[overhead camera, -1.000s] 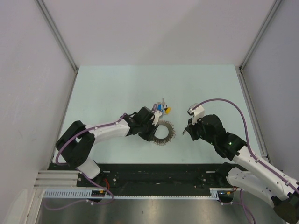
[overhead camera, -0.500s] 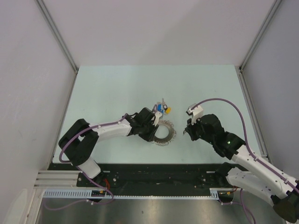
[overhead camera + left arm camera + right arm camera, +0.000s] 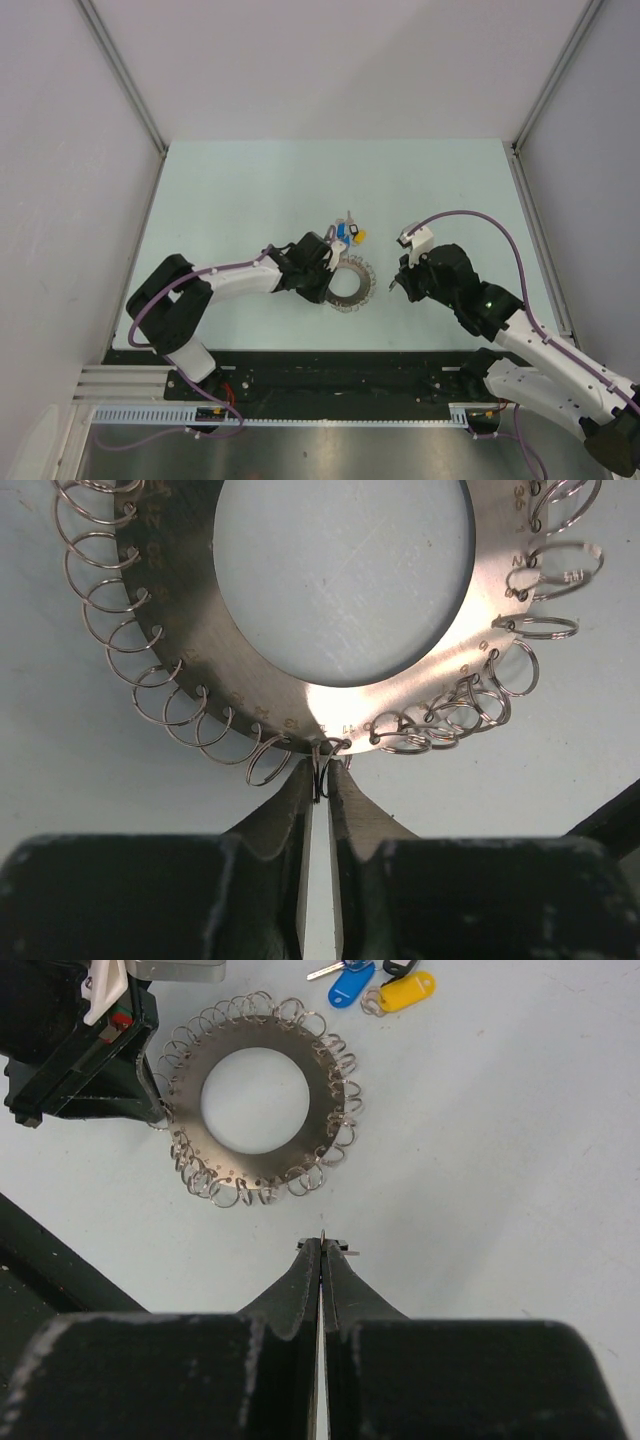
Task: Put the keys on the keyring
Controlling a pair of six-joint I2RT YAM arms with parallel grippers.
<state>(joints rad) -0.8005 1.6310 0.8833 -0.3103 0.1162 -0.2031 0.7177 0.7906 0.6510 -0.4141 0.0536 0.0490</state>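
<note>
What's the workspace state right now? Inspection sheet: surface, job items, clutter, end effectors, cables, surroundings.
Surface: pale green table, no marks or spills seen.
Job's things: keyring lies flat, a metal disc with an open centre and small wire loops round the rim. The other keys, with blue and yellow tags, lie just beyond it, apart from it.
Clutter: nothing seen.
End effectors: left end effector pinches one wire loop at the keyring's rim. Right end effector is shut, short of the keyring, a small metal key held in its tips.
Cables: purple cables run along both arms, clear of the job's things.
Surroundings: white walls, black base rail at the near edge.
</note>
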